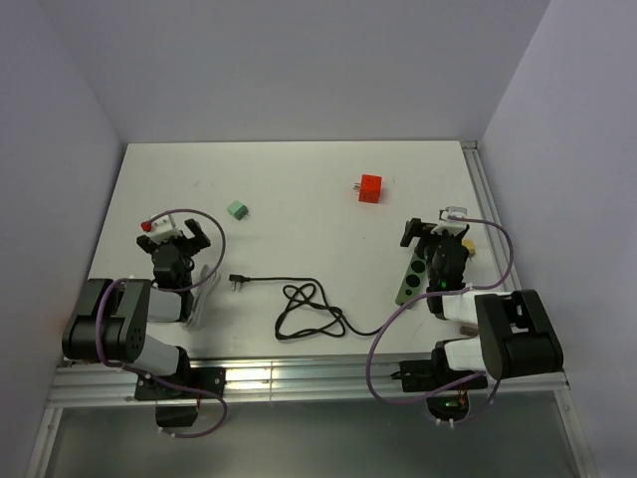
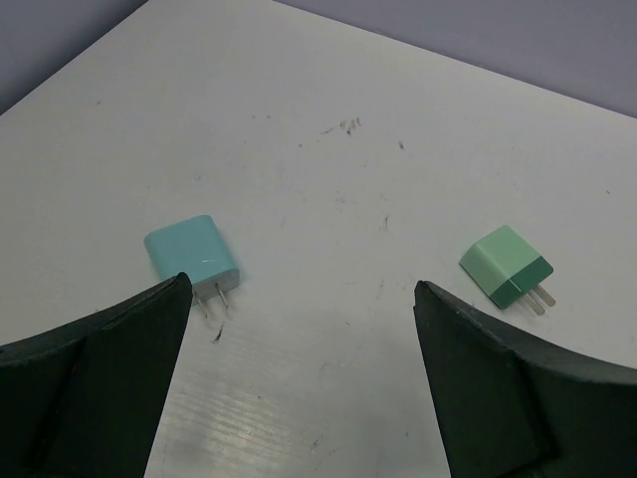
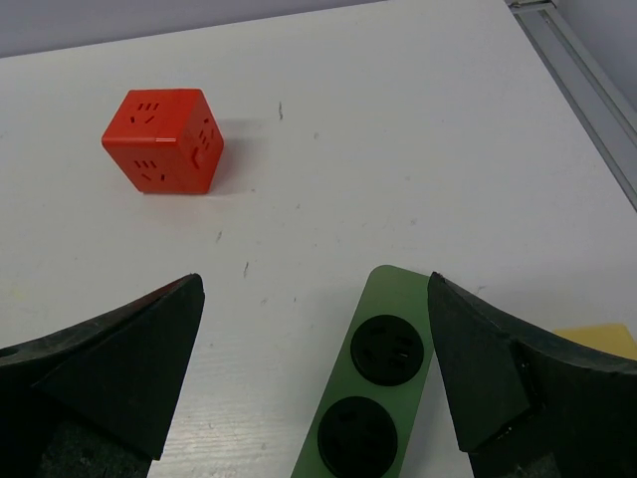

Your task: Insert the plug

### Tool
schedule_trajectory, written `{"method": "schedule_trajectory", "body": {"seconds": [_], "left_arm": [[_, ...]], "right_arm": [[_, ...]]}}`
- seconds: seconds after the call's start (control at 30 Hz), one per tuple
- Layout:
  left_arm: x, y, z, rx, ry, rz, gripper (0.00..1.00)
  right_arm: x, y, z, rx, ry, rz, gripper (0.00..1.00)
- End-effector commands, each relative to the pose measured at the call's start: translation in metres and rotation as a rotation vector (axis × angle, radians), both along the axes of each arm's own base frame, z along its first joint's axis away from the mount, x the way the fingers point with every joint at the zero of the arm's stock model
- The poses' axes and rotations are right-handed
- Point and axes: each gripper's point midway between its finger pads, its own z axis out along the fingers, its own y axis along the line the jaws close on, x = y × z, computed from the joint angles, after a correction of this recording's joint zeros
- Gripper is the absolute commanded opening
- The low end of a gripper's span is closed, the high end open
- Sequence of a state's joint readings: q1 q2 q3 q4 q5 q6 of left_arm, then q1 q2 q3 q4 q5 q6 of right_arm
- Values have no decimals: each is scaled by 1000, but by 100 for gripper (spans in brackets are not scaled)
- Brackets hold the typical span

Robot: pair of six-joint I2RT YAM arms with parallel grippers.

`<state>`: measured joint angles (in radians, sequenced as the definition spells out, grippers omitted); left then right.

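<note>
A green power strip (image 3: 383,398) with round black sockets lies under my right gripper (image 3: 315,284), which is open and empty; the strip's end sits by the right finger. In the top view the strip (image 1: 409,277) lies below that gripper (image 1: 436,231). Its black cable (image 1: 304,311) coils at mid-table and ends in a black plug (image 1: 238,280). My left gripper (image 2: 301,289) is open and empty above the table (image 2: 318,119). A teal plug adapter (image 2: 192,254) lies by its left finger and a green plug adapter (image 2: 506,266) by its right. The left gripper (image 1: 177,237) is at the left.
A red socket cube (image 3: 164,139) stands at the back, also in the top view (image 1: 370,187). The green adapter (image 1: 237,209) lies left of mid-table. A yellow piece (image 3: 597,339) lies right of the strip. A metal rail (image 1: 484,199) runs along the table's right edge.
</note>
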<state>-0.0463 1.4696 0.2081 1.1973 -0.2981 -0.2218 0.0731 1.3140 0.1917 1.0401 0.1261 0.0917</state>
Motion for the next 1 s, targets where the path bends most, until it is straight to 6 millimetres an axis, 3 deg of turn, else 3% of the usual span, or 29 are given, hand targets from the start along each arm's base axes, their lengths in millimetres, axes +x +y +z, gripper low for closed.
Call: {"method": "schedule_trajectory", "body": {"seconds": [0.0,0.2,0.23,0.27,0.3,0.33,0.37,0.4,0.43,0.53,0.67,0.73,0.77,0.8,0.9,0.93,0.97], "left_arm": [[9,3,23,20,-66,8,99],[9,4,34,16,-93,-4,99],[7,2,26,19,-45,-12,100],[7,2,35,30,-53,-11,99],[9,6,42,33,-53,21,100],[6,2,33,26,0,32,99],[4,2,47,9,-27,64,100],[-3,15,50,-9,-30,171,100],[-6,6,52,-73,-45,184,100],[-17,6,62,-147,-24,277,99],[-19,1,83,-261,-8,300,99],[-21,-2,94,-326,2,308,99],[-23,-2,108,-352,-27,301,100],[-25,-3,116,-364,-37,298,99],[-40,4,133,-501,-105,360,99],[-54,7,115,-602,-62,436,99],[-63,12,121,-649,-80,477,99]], "right_arm": [[10,-3,32,-17,-104,-10,100],[9,-4,32,-17,-104,-12,100],[8,-5,33,-18,-110,-21,100],[7,-6,39,-22,-139,-23,100],[2,-1,34,-32,-135,-4,100],[1,1,38,-44,-148,8,100],[0,2,38,-53,-146,12,100],[0,7,39,-58,-147,23,100],[-2,6,45,-61,-165,19,100],[-1,5,56,-57,-139,-29,100],[18,9,81,75,6,-129,100],[28,21,76,129,103,-106,100],[23,25,56,134,232,-96,100],[36,40,76,184,228,-41,100],[57,81,85,274,241,149,100],[67,85,71,271,296,154,100],[79,88,84,273,306,155,100]]}}
